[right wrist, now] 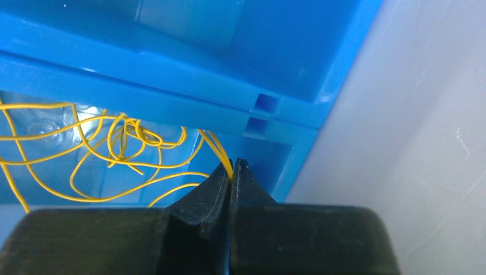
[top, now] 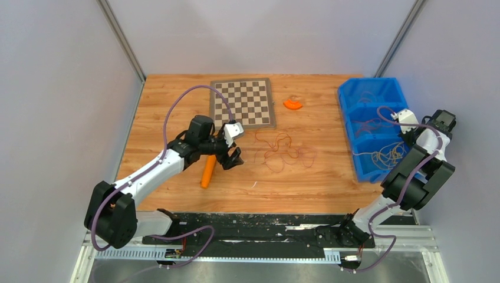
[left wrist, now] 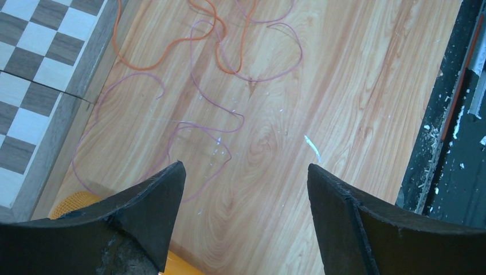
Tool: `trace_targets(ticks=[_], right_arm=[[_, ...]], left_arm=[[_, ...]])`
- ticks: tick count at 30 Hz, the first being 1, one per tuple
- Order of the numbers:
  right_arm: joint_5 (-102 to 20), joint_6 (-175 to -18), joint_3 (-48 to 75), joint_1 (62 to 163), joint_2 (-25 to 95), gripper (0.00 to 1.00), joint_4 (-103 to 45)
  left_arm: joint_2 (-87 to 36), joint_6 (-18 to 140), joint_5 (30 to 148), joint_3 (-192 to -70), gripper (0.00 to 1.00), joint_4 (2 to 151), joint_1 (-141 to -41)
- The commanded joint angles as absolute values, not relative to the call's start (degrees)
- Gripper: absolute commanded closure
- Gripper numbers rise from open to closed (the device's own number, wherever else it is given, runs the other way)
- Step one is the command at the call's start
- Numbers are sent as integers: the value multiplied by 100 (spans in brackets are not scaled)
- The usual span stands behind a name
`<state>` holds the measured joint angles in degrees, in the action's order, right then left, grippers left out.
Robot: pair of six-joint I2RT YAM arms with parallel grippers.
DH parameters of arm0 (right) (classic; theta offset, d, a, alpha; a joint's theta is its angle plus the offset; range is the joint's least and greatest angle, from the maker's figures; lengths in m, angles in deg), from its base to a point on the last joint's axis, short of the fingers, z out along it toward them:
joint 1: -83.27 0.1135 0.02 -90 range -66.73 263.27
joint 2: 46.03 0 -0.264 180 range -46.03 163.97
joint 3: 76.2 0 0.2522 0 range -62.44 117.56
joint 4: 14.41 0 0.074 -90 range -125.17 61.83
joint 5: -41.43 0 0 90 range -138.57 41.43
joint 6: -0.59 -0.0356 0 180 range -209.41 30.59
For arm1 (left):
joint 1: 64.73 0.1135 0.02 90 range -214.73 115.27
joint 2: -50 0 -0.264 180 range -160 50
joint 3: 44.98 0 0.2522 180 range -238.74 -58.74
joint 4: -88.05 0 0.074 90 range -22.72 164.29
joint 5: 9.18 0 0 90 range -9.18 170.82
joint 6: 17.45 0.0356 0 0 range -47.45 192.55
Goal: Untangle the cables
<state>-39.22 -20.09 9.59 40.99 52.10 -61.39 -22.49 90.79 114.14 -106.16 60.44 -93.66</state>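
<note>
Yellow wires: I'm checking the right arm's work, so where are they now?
Top view: the yellow wires lie in the nearest compartment of the blue bin at the table's right edge, one strand pinched in the right fingers.

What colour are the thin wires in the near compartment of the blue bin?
Yellow. The wires show best in the right wrist view.

The left arm (top: 147, 177) and right arm (top: 416, 181) are white links with bulky black joints, a thick purple cable (top: 194, 88) looping along each. The left claw (left wrist: 246, 172) has black wedge-shaped fingers (left wrist: 152, 200) with scuffed edges.
</note>
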Motion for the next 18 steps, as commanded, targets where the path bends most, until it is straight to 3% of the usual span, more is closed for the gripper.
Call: trace_targets(ticks=[1,3,10,18], right_arm=[[-3748,-1789,1061,4048,4750,100,-6148],[-3040,-1885,1359,3788,4597,100,-6451],[-1041,-1710,3458,3388,4868,100,-9529],[-1283,-1602,2873,3393,4720,100,-9363]], left_arm=[[-2166,8977,11501,-10714,14,6262,-9285],[-2133,8963,11500,-10694,14,6268,-9267],[-2066,8969,11566,-10652,14,6207,-9244],[-2079,9040,11615,-10642,14,6159,-9245]])
